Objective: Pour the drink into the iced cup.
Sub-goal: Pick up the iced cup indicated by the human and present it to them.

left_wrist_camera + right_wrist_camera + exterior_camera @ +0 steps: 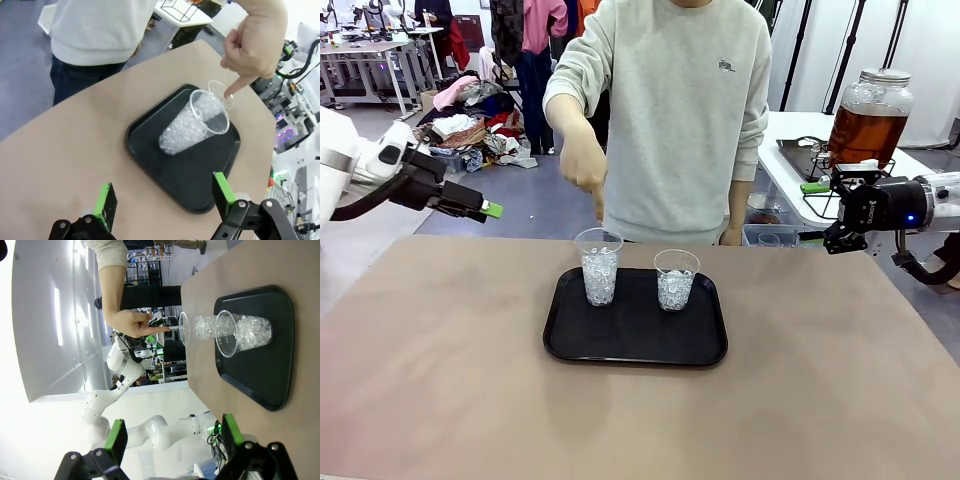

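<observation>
the drink sits in its jar on a side table at the far right, well apart from the tray. my right arm cuts off the jar's base. my left gripper is released, pads wide, nothing between, facing the tray on the worktop. my right gripper is released and empty too. on the tray stand a taller iced cup and a shorter iced cup. the person's hand points a finger down at the taller one. from the left wrist, the shorter cup is mostly hidden behind it.
</observation>
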### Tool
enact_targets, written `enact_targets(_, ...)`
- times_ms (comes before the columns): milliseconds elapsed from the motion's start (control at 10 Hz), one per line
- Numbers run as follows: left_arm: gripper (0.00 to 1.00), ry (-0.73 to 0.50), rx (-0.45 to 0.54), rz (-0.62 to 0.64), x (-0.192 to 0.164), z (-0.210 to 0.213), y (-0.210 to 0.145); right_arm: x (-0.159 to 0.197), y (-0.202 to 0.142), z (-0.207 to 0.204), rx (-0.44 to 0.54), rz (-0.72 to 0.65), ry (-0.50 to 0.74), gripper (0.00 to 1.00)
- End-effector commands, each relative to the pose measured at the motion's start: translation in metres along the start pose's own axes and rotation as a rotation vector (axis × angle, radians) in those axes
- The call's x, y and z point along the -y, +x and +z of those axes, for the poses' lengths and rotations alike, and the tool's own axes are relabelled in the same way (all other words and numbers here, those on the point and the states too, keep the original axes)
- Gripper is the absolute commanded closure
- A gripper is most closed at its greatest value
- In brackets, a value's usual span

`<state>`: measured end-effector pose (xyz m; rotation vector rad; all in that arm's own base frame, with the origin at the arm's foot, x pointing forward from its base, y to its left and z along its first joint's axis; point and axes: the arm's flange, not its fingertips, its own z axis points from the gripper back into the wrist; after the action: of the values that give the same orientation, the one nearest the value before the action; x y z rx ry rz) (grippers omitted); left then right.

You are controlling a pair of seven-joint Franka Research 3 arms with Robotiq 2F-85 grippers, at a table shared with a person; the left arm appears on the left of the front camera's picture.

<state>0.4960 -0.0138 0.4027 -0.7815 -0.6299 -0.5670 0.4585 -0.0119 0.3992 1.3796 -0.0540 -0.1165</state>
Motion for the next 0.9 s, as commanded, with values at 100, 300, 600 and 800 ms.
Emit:
enact_targets(100,0.00,0.002,0.010,0.000,-0.004,0.006,0.004,-0.001,-0.001,0.001,0.002,0.002,0.002,0.00)
enact_targets(300,0.00,0.002,0.010,0.000,-0.004,0.006,0.004,-0.001,-0.001,0.001,0.002,0.002,0.002,0.00)
enact_targets(600,0.00,0.020,0.069,-0.161,-0.003,-0.009,0.000,-0.001,-0.001,0.001,0.002,0.002,0.002,0.00)
enact_targets(800,0.00,0.013,0.062,-0.295,-0.004,-0.027,-0.003,-0.001,-0.001,0.001,0.002,0.002,0.002,0.00)
